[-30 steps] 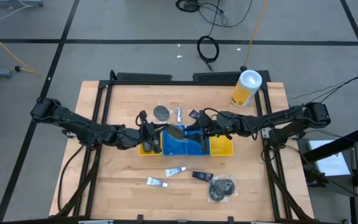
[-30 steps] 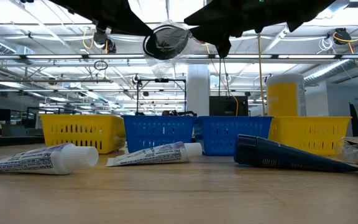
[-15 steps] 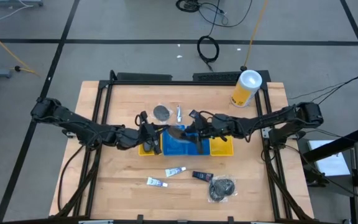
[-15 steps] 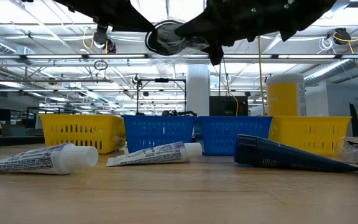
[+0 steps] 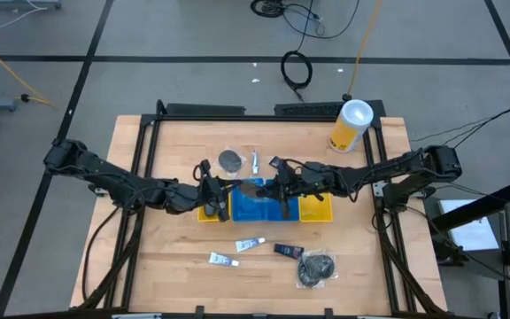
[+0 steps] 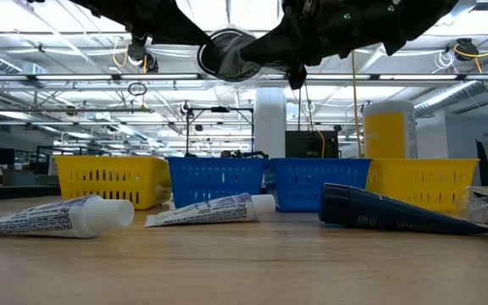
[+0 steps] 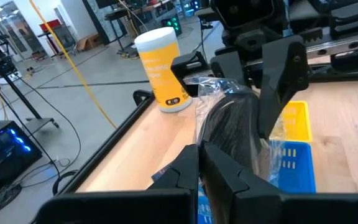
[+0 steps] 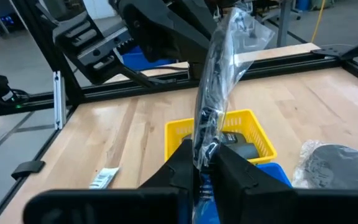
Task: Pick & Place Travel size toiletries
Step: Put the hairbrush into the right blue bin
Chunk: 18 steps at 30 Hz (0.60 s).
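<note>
Wrapped bundle [image 5: 251, 188] hangs on edge over the blue bins [image 5: 257, 209], its flat face toward the low cam, pinched by both: L gripper [image 5: 229, 189] shut on it, R gripper [image 5: 270, 188] closed on the wrap. On table: 3 white tubes [image 5: 249, 245] (lying flat), 1 navy packet [image 5: 288, 251], 2 more bundles [image 5: 316, 268].

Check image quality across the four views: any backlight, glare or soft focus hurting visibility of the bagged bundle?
Low view: bright ceiling lights backlight the arms into silhouettes; the bagged bundle reads dark. Right wrist view: the clear bag catches highlights, and the right gripper is soft in the foreground. Left wrist view: the left gripper is soft too, the bundle sharp. High view: even light, little glare.
</note>
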Tool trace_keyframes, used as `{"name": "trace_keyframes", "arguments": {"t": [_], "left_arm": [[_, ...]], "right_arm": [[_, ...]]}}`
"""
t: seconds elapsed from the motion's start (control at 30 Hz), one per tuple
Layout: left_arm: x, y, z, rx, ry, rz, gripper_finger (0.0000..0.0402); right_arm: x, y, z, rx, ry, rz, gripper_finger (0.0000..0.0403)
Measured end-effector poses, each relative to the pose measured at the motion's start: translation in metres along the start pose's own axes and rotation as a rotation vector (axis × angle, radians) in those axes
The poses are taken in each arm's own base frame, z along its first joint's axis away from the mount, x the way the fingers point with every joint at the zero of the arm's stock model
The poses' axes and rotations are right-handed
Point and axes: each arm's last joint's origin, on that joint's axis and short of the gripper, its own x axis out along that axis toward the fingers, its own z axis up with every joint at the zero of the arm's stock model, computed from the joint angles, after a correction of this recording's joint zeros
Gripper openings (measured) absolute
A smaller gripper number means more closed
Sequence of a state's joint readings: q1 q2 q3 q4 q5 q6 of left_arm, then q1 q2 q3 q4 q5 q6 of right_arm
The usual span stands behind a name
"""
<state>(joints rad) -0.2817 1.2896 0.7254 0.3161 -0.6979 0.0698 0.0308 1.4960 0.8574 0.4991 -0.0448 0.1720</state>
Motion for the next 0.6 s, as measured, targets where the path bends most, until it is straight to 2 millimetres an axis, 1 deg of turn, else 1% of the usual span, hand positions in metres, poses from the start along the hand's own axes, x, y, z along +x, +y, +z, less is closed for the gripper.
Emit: {"name": "trace_keyframes", "arguments": {"t": [0.17, 0.4, 0.5, 0.6], "left_arm": [[-0.001, -0.001, 0.0, -0.012, -0.002, 0.002, 0.0038], [-0.003, -0.003, 0.001, -0.027, -0.006, 0.008, 0.0109], [-0.005, -0.005, 0.001, -0.033, -0.007, 0.0, 0.0133], [-0.006, -0.007, 0.001, -0.048, -0.009, -0.01, 0.0149]], "right_arm": [[0.0, 0.001, -0.002, -0.001, 0.019, 0.005, 0.0022], [0.0, 0.0, -0.008, 0.002, 0.087, -0.003, 0.0022], [-0.004, 0.0, -0.01, 0.004, 0.128, -0.01, 0.0022], [-0.01, 0.0, -0.011, 0.006, 0.186, -0.021, 0.0022]]}}
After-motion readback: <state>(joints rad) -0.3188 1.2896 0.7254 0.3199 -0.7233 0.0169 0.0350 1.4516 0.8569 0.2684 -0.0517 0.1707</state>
